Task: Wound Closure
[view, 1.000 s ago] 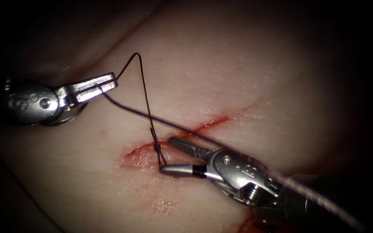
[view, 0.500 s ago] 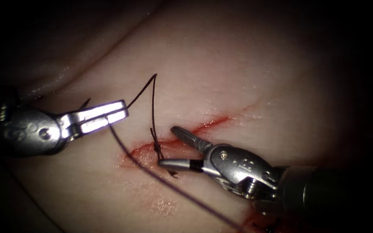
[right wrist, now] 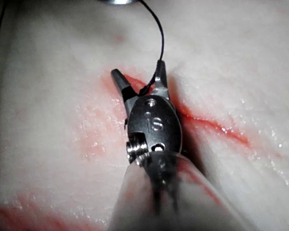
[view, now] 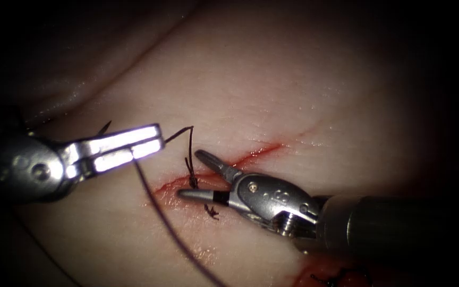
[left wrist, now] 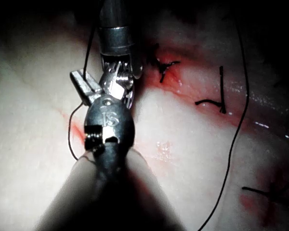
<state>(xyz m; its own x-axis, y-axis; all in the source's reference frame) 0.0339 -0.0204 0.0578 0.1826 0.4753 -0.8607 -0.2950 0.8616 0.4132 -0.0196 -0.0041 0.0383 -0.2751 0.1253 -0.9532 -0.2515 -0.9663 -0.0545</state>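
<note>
The left tool (view: 158,141) comes in over the left part of the tissue (view: 304,85). Its jaws are closed flat together on the thread (view: 189,146). From the jaw tips one short strand rises, bends and goes down to the knot (view: 192,180) on the cut (view: 251,157). A second, longer strand leaves the underside of the same jaws and runs down over the tissue toward its lower edge. A small dark point (view: 104,127) stands up just behind the left jaws; I cannot tell if it is the needle.

The cut is a thin red line which slants up toward the right, with red fluid (view: 168,191) wider at its left end. The knot sits on this left part, between the two tools. A short cut end of thread (view: 211,211) lies just below the cut.

The right tool (view: 189,175) enters from the lower right of the tissue. Its jaws are wide open, in a V, and hold nothing. The upper jaw crosses over the cut and the lower jaw lies just below it, and the knot stands in the gap between their tips. In the right wrist view the open right tool (right wrist: 137,77) has the thread (right wrist: 156,33) against one jaw.
</note>
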